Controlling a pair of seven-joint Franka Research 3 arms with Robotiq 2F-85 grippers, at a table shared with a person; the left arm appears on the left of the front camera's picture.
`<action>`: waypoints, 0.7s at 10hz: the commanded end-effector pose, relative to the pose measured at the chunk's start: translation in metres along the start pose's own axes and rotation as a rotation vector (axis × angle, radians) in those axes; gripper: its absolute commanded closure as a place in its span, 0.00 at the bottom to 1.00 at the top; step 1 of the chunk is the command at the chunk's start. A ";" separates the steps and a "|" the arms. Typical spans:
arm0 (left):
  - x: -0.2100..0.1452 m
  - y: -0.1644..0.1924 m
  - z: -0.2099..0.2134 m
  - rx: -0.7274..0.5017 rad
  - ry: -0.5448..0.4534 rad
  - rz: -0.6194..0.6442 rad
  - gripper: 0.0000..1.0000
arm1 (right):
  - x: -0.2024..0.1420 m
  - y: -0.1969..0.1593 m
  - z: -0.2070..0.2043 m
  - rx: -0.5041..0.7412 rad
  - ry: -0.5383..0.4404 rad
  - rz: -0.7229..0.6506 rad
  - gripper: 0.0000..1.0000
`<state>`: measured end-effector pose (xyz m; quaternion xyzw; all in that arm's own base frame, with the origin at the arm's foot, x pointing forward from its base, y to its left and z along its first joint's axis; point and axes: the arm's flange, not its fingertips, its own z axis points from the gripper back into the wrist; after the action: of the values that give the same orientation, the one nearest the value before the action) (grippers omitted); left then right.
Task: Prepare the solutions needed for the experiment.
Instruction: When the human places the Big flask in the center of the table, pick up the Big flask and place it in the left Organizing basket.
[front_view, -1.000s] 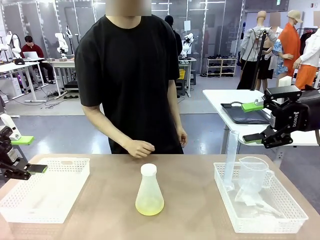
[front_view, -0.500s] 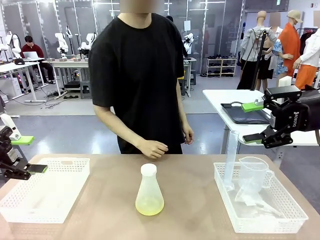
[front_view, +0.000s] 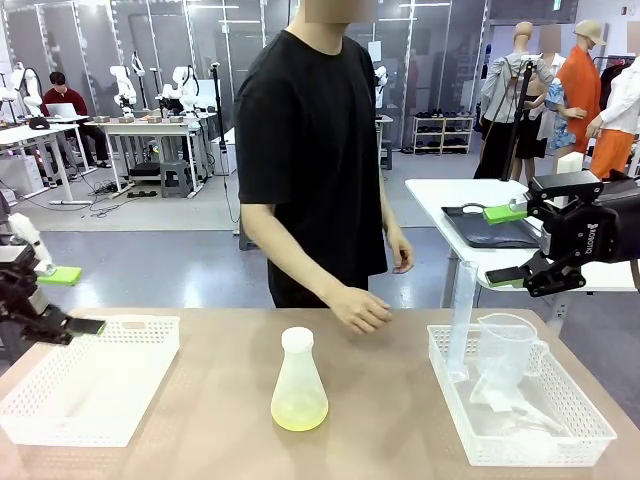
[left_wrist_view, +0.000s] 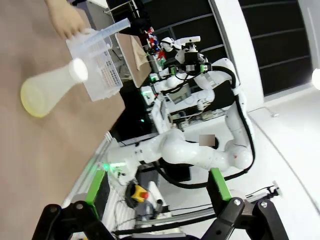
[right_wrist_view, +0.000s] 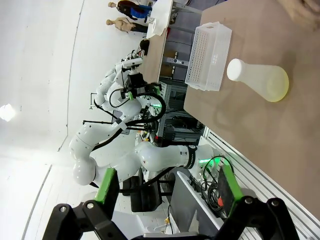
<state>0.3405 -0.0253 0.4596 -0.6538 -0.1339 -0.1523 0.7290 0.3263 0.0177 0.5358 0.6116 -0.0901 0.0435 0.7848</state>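
The flask (front_view: 298, 372) stands upright near the middle of the table (front_view: 390, 410), capped in white, between 2 white baskets; the yellow liquid (front_view: 299, 412) lies as a shallow pale pool in its bottom, showing through the frosted wall; nothing touches the flask

The left gripper (front_view: 72, 300) hangs at the table's left edge, by the far corner of the left basket (front_view: 120, 321); its jaws stand wide apart with nothing between them; the right gripper (front_view: 508, 243) is raised at the right side, above and beyond the right basket (front_view: 545, 448), jaws likewise spread and empty; both are well apart from the flask

In the right basket a tall clear cylinder (front_view: 462, 315) stands upright at the far left corner, a clear jug (front_view: 503, 350) is just beside it, and a funnel (front_view: 492, 390) lies in front of the jug

The person's hand (front_view: 362, 312) hovers, loosely curled, near the table's far edge, beyond the flask and apart from it; the left basket holds nothing that I can make out
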 end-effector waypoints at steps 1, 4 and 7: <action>0.040 0.006 -0.018 0.035 0.017 -0.222 0.00 | 0.001 0.000 0.000 0.010 -0.002 0.009 0.00; 0.079 0.003 -0.042 0.003 0.100 -0.521 0.00 | 0.001 0.000 0.000 0.010 -0.002 0.009 0.00; 0.111 0.001 -0.057 0.092 0.093 -0.734 0.00 | 0.001 0.000 0.000 0.010 -0.002 0.009 0.00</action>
<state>0.4321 -0.0808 0.4988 -0.5434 -0.3103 -0.4157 0.6600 0.3264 0.0177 0.5361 0.6115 -0.0901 0.0438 0.7849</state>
